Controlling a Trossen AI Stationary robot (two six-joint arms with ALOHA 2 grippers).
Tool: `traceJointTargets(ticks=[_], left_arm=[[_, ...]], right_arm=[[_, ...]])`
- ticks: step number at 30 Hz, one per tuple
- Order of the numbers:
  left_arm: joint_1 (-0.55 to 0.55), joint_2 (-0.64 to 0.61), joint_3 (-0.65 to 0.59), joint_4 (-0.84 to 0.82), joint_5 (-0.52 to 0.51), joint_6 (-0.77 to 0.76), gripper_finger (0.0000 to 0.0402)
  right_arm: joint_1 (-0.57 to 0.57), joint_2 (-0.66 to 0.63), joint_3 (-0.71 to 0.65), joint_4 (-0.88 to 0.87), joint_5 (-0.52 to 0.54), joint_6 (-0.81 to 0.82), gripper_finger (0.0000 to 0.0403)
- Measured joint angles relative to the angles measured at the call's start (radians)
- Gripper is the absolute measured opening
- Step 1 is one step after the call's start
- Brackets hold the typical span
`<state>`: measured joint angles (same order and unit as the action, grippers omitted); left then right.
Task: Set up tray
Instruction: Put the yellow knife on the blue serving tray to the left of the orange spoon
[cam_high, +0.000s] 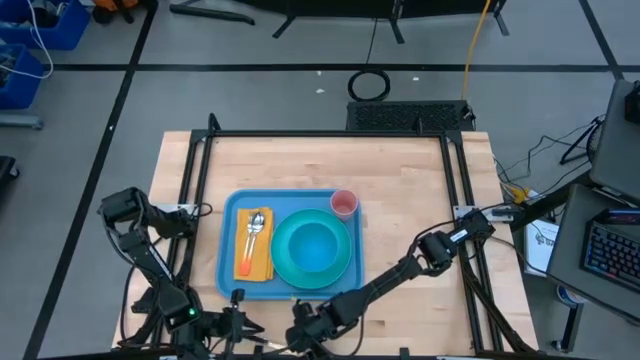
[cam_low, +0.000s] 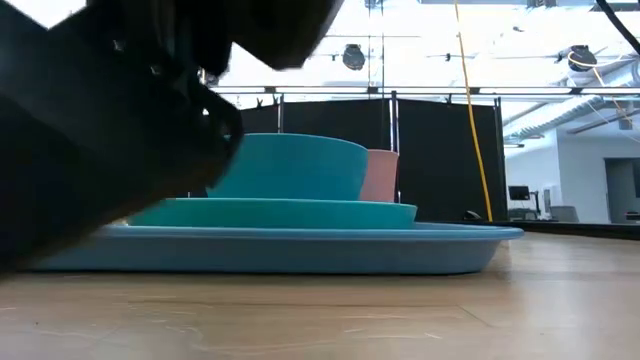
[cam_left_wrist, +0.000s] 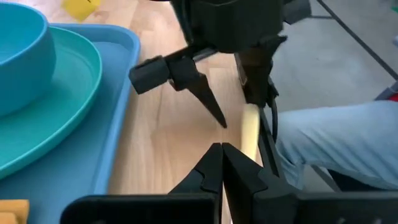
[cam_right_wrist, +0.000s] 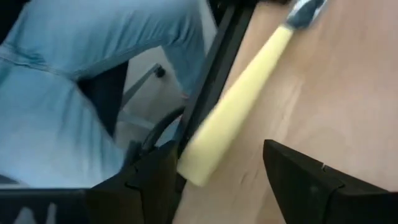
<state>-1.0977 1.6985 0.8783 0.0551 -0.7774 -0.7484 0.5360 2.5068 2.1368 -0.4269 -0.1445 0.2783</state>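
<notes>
The light-blue tray (cam_high: 228, 215) lies at the table's near middle. It holds a teal plate (cam_high: 345, 262) with a teal bowl (cam_high: 312, 245), a pink cup (cam_high: 344, 204) and an orange napkin (cam_high: 250, 265) with cutlery (cam_high: 256, 224) on it. A yellow-handled utensil (cam_right_wrist: 239, 106) is held up along the table's near edge, its metal end (cam_right_wrist: 303, 12) pointing away. My right gripper (cam_right_wrist: 217, 180) is open, one finger on each side of the handle's free end. My left gripper (cam_left_wrist: 222, 163) is shut on the utensil's metal end, beside the tray's near rim. My right gripper slants down over the yellow handle's free end (cam_right_wrist: 198, 167), with its fingers along the handle. One finger (cam_right_wrist: 155, 177) stands close against that end, but I cannot tell whether it touches. The utensil is held up off the table.
A person's leg in blue jeans (cam_left_wrist: 348, 143) stands just beyond the table's near edge. A black frame rail (cam_right_wrist: 217, 68) runs along that edge beside the utensil. In the low view a dark arm (cam_low: 100, 120) hides the left part of the tray (cam_low: 440, 245).
</notes>
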Motion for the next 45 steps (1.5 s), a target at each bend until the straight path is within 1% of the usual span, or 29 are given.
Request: traceJointTargets(ticks=[2, 3, 5, 7, 10, 12, 15, 20, 26, 32, 35, 39, 41, 45], left_arm=[[0.0, 0.0, 0.0, 0.0, -0.01, -0.017, 0.0006], [0.0, 0.0, 0.0, 0.001, -0.01, -0.024, 0.0004], [0.0, 0.0, 0.0, 0.001, -0.011, -0.037, 0.0003], [0.0, 0.0, 0.0, 0.001, -0.011, -0.05, 0.0008], [-0.002, 0.0, 0.0, 0.001, -0.02, -0.066, 0.0012], [-0.005, 0.0, 0.0, 0.001, -0.029, -0.067, 0.0009], [-0.011, 0.0, 0.0, 0.002, -0.03, -0.072, 0.0003], [-0.018, 0.0, 0.0, 0.002, -0.03, -0.073, 0.0014], [-0.018, 0.0, 0.0, 0.001, -0.031, -0.064, 0.0004], [-0.018, 0.0, 0.0, 0.001, -0.034, -0.065, 0.0017], [-0.018, 0.0, 0.0, 0.006, -0.035, -0.066, 0.0015], [-0.023, 0.0, 0.0, 0.02, -0.035, -0.067, 0.0003], [-0.027, 0.0, 0.0, 0.027, -0.035, -0.066, 0.0006], [-0.037, 0.0, 0.0, 0.037, -0.035, -0.066, 0.0015]], right_arm=[[0.003, 0.0, 0.0, 0.003, 0.039, -0.02, 0.0225], [0.004, 0.0, 0.0, 0.002, 0.043, -0.027, 0.0223], [0.004, 0.001, 0.0, 0.004, 0.048, -0.014, 0.0223], [0.004, 0.001, 0.0, 0.012, 0.087, 0.008, 0.0222], [0.004, 0.001, 0.0, 0.062, 0.117, 0.014, 0.0222], [0.004, 0.001, 0.0, 0.105, 0.122, 0.001, 0.0222], [0.002, 0.001, 0.0, 0.165, 0.117, 0.057, 0.0222], [0.012, 0.001, 0.0, 0.205, 0.141, 0.1, 0.0222], [0.041, 0.001, 0.0, 0.214, 0.198, 0.053, 0.0222], [0.048, 0.066, 0.0, 0.33, 0.199, 0.078, 0.0222], [0.05, 0.072, -0.002, 0.325, 0.207, 0.073, 0.0221], [0.05, 0.071, -0.001, 0.319, 0.251, 0.075, 0.0221], [0.05, 0.071, -0.002, 0.296, 0.257, 0.083, 0.0221], [0.05, 0.069, 0.0, 0.191, 0.327, 0.062, 0.0221]])
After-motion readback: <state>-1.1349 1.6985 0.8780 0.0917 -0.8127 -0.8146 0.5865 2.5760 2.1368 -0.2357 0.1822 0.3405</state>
